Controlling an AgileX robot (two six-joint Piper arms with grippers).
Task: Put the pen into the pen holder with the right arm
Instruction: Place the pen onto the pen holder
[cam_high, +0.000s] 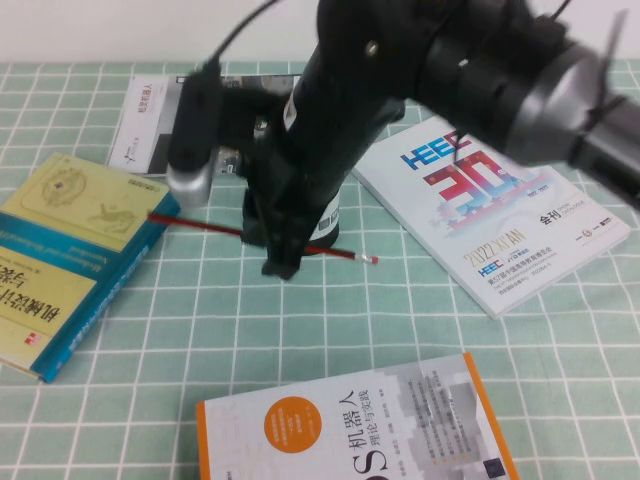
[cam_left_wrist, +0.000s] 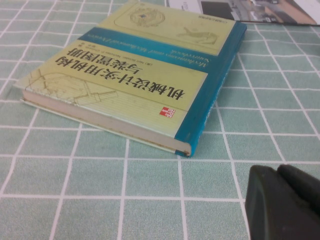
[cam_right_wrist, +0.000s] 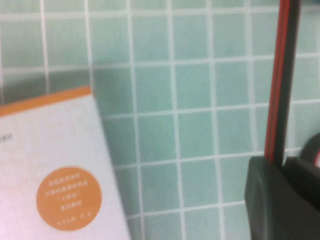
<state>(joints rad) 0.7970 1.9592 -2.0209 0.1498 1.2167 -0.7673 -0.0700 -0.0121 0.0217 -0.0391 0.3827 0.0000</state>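
Observation:
The pen (cam_high: 200, 226) is a thin dark red stick with a red tip, held almost level above the middle of the checked cloth. My right gripper (cam_high: 281, 266) points down over its middle and is shut on it. In the right wrist view the pen (cam_right_wrist: 281, 80) runs straight out from between the black fingers (cam_right_wrist: 265, 200) of the right gripper (cam_right_wrist: 280, 162). The pen is clear of the cloth. The pen holder (cam_high: 330, 218) stands just behind the gripper, mostly hidden by the arm. My left gripper (cam_left_wrist: 282, 200) hovers low over the cloth near a book, fingers together, holding nothing.
A yellow-and-teal book (cam_high: 70, 260) (cam_left_wrist: 135, 75) lies at the left. A white magazine (cam_high: 490, 210) lies at the right, an orange-and-white book (cam_high: 350, 430) (cam_right_wrist: 50, 170) at the front edge, and a grey booklet (cam_high: 150, 125) at the back left.

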